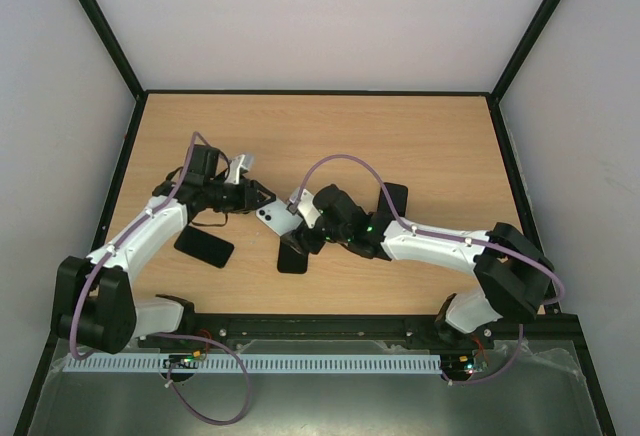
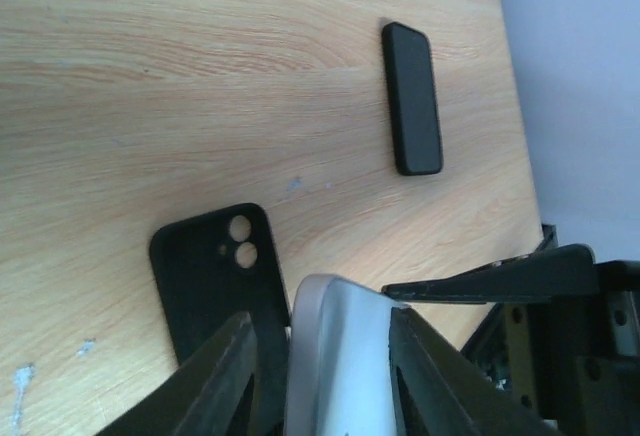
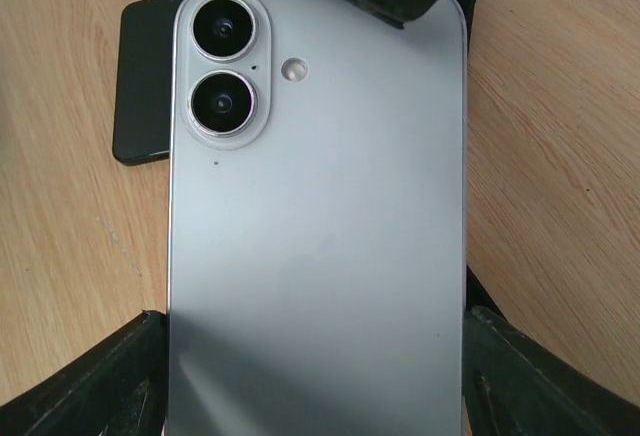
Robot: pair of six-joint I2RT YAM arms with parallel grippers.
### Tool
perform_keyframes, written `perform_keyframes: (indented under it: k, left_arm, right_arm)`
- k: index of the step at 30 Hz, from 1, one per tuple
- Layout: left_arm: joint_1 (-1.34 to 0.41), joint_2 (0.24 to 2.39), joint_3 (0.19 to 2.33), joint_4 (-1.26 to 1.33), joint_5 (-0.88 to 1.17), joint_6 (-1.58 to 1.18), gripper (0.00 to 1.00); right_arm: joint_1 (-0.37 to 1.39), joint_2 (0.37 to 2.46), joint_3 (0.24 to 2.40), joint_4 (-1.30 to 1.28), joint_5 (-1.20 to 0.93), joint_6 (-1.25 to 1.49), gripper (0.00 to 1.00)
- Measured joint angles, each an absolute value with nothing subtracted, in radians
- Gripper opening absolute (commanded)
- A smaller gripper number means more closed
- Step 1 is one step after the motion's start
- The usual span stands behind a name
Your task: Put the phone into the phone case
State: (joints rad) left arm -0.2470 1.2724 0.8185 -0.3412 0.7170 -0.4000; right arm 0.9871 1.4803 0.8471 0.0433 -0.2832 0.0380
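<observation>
Left claw [image 1: 262, 200] and right claw [image 1: 297, 221] black; arms [image 1: 140, 236] white-shelled, black-jointed; purple cables [image 1: 340, 160]; perhaps a green LED [image 1: 371, 226].

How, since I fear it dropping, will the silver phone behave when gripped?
The phone is probably slippery: its pale back looks smooth and satiny. It is likely stiff, lying flat and unbent between the right end effector's fingers. The raised camera lenses may scratch if dragged.

Silver phone [image 3: 315, 236]; black case [image 2: 215, 276]; woodgrain table [image 1: 400, 136].
</observation>
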Motion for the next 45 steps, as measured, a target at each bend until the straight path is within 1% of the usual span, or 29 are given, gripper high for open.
perform_keyframes:
  k: [5, 7, 10, 11, 13, 16, 17, 19, 24, 32, 40, 45]
  left_arm:
    - [-0.245, 1.272, 0.792, -0.294, 0.786, -0.424, 0.08]
    - [-0.241, 1.272, 0.775, -0.273, 0.809, -0.435, 0.03]
    - [-0.239, 1.268, 0.765, -0.247, 0.849, -0.456, 0.03]
    - [-0.239, 1.266, 0.763, -0.242, 0.85, -0.462, 0.03]
    - [-0.239, 1.264, 0.755, -0.229, 0.853, -0.476, 0.03]
    - [-0.232, 1.262, 0.737, -0.213, 0.844, -0.499, 0.03]
    - [-0.233, 1.262, 0.729, -0.212, 0.845, -0.51, 0.03]
    - [-0.233, 1.259, 0.712, -0.202, 0.836, -0.538, 0.03]
    - [-0.231, 1.235, 0.686, -0.162, 0.792, -0.626, 0.03]
    - [-0.213, 1.173, 0.626, -0.044, 0.738, -0.839, 0.03]
    - [-0.213, 1.056, 0.585, 0.001, 0.666, -1.075, 0.03]
    - [-0.213, 0.984, 0.576, 0.007, 0.634, -1.168, 0.03]
  right_arm:
    - [0.988, 1.472, 0.844, 0.053, -0.294, 0.028, 0.53]
    - [0.988, 1.472, 0.842, 0.052, -0.295, 0.025, 0.54]
    - [0.988, 1.472, 0.838, 0.046, -0.294, 0.021, 0.59]
    - [0.988, 1.472, 0.838, 0.046, -0.287, 0.019, 0.63]
    - [0.989, 1.472, 0.838, 0.046, -0.279, 0.017, 0.75]
    - [0.992, 1.471, 0.84, 0.046, -0.261, 0.023, 0.86]
    - [0.992, 1.471, 0.84, 0.045, -0.251, 0.028, 0.88]
    - [0.992, 1.47, 0.841, 0.043, -0.228, 0.038, 0.89]
    - [0.999, 1.456, 0.862, 0.001, -0.176, 0.048, 0.85]
    - [1.066, 1.453, 0.907, -0.02, -0.043, 0.027, 0.68]
    - [1.169, 1.458, 0.926, -0.036, 0.161, -0.023, 0.66]
    - [1.202, 1.474, 0.963, -0.046, 0.307, -0.066, 0.55]
